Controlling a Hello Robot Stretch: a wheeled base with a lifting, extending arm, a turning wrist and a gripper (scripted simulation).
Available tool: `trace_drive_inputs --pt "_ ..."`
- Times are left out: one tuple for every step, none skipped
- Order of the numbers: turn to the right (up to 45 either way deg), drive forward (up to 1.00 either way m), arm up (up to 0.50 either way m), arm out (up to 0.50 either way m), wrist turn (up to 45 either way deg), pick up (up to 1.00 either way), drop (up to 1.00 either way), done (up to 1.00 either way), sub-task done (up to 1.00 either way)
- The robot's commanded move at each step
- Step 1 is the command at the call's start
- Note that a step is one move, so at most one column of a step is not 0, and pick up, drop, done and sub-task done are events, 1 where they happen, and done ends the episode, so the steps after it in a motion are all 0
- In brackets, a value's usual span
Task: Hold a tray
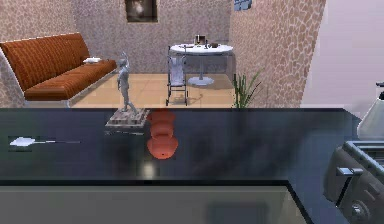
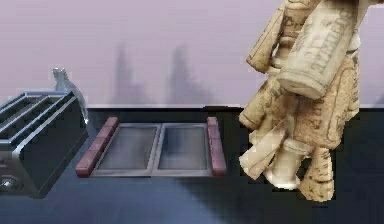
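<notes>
A flat grey tray (image 2: 130, 150) with two panels and reddish-brown handles at both ends lies on the dark countertop (image 2: 200, 200), in the middle of the arm side view. It sits close to the pale wall behind it. A silver toaster (image 2: 40, 140) stands to its left, and a beige bunch of wine corks hangs down to its right.
In the forward view the dark counter (image 1: 220, 150) carries a small grey statue (image 1: 126, 95), a red rounded thing (image 1: 162, 135), a small white object (image 1: 25, 142), a toaster (image 1: 355, 175) and a kettle (image 1: 373, 115). Beyond are an orange sofa (image 1: 55, 65), a round table (image 1: 200, 50), a chair (image 1: 178, 80) and a plant (image 1: 243, 92).
</notes>
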Motion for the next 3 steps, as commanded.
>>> trace_drive_inputs --pt "0.0 0.00 0.50 0.00 0.0 0.00 0.00 0.00 0.00" --pt "0.0 0.00 0.38 0.00 0.0 0.00 0.00 0.00 0.00" --pt "0.0 0.00 0.00 0.16 0.0 0.00 0.00 0.00 0.00"
